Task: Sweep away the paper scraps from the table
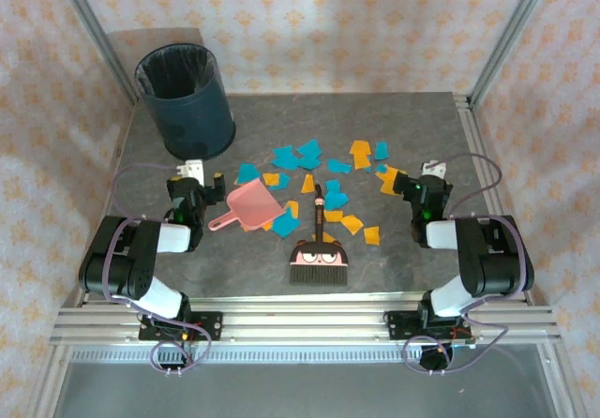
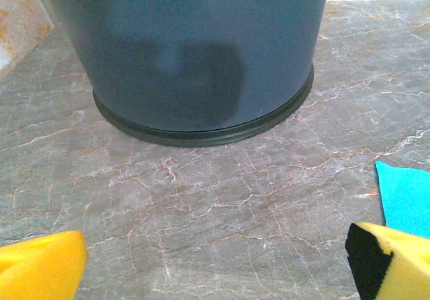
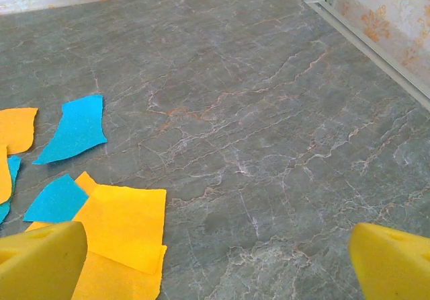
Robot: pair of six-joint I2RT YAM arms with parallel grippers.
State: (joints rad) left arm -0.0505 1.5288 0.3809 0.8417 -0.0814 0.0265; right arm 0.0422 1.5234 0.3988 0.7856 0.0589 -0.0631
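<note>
Several teal and orange paper scraps (image 1: 319, 179) lie scattered over the middle of the dark grey table (image 1: 403, 118). My left gripper (image 1: 193, 176) rests low at the left and is open, its yellow fingertips (image 2: 40, 266) far apart with bare tabletop between them. One teal scrap (image 2: 406, 196) lies just to its right. My right gripper (image 1: 428, 176) sits at the right edge of the scatter, open, holding nothing. Orange scraps (image 3: 124, 229) and a teal scrap (image 3: 77, 128) lie by its left fingertip (image 3: 40, 259).
A dark blue round bin (image 1: 186, 99) stands at the back left, right in front of the left gripper (image 2: 215, 266). A pink dustpan (image 1: 246, 205) lies beside the left arm. A small brush (image 1: 320, 249) lies at the centre front. Aluminium rails (image 3: 366, 41) edge the table.
</note>
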